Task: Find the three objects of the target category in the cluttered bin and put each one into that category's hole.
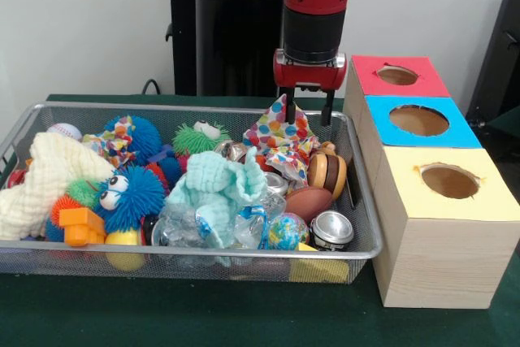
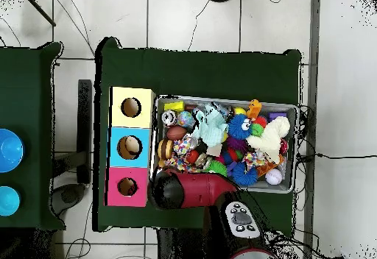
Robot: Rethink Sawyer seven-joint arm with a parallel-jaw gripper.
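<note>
Toys and cloths crowd 1 wire-mesh bin on the green surface: 1 cream cloth, 1 mint cloth, 2 polka-dot cloths, 2 blue spiky balls, 1 green spiky ball, 1 burger-shaped toy, 1 globe ball, and 2 cans. Right of the bin stand 3 wooden boxes, each with 1 hole; the red-topped hole is farthest back. The red arm drops vertically at the bin's far right corner, its claw spread moderately, empty, just right of one polka-dot cloth's peak.
</note>
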